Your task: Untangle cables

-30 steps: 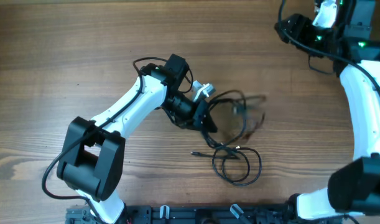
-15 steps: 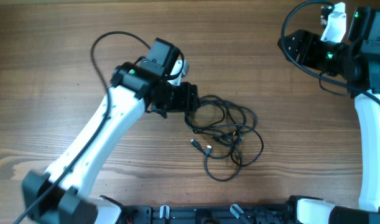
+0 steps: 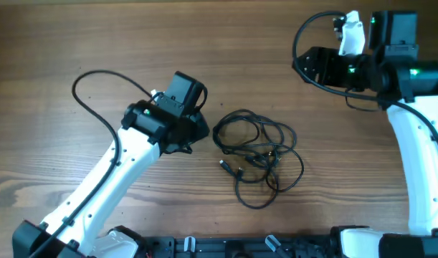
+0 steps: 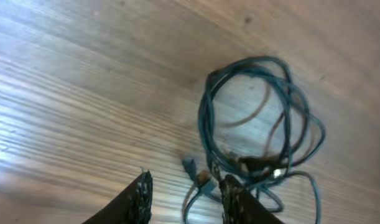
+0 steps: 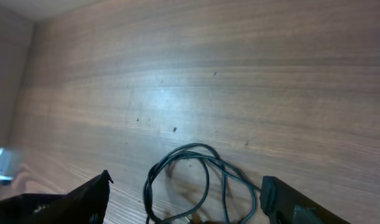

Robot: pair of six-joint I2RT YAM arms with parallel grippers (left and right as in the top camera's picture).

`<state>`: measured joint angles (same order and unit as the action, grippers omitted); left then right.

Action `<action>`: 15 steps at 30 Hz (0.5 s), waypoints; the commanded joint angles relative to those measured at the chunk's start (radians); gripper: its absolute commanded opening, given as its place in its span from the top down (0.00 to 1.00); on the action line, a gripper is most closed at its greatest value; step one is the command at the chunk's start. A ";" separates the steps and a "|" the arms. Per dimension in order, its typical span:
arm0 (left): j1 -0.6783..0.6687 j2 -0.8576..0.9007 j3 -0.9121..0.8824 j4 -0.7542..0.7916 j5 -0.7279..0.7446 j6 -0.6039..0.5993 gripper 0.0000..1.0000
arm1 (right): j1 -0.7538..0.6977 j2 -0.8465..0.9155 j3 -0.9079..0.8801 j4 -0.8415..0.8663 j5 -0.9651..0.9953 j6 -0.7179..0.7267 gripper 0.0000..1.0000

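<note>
Brown wood fills the whole picture from above: it is the desk [image 3: 61,43]. The cables [image 3: 258,154] sit near the middle, a bit toward the front. They are thin black cords looped over each other in one loose bunch, with small plugs poking out at its lower left. The left claw [image 3: 196,130] hangs just beside the bunch, on its left, not touching it. I think it is there because the plug ends on that side are easy to reach. The right claw [image 3: 315,64] is up at the far right, well apart from the cords, and points toward them.

From the left wrist, the two fingers [image 4: 143,196] show at the bottom with plug ends between them. That claw is released and has nothing in it. The loops lie ahead of it. A plug end lies close to the right-hand finger in this view, so a short reach would likely get it.

From the right wrist, the fingers sit at the two bottom corners, very wide apart. Between them is the top of the loops, with only desk farther off. This claw is released too, and empty. No cord looks pulled free of the bunch, so the job seems to be near its start
</note>
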<state>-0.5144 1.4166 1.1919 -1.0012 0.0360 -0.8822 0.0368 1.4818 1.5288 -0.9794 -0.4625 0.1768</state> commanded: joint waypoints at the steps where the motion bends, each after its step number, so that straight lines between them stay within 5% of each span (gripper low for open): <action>1: 0.013 0.054 -0.131 0.183 0.085 -0.017 0.62 | 0.005 0.020 0.021 0.001 0.023 -0.009 0.21; 10: 0.013 0.347 -0.153 0.454 0.274 0.101 0.62 | 0.005 0.020 0.021 -0.008 0.023 -0.010 0.20; 12: 0.013 0.386 -0.153 0.498 0.310 0.101 0.69 | 0.005 0.020 0.021 -0.010 0.024 -0.010 0.20; 14: 0.013 0.405 -0.153 0.526 0.313 0.101 0.96 | 0.005 0.020 0.021 -0.011 0.023 -0.010 0.20; 15: 0.016 0.405 -0.153 0.545 0.312 0.101 0.96 | 0.005 0.020 0.021 -0.014 0.023 -0.010 0.20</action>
<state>-0.5072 1.8088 1.0443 -0.4828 0.3149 -0.7975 0.0387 1.4925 1.5288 -0.9882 -0.4496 0.1772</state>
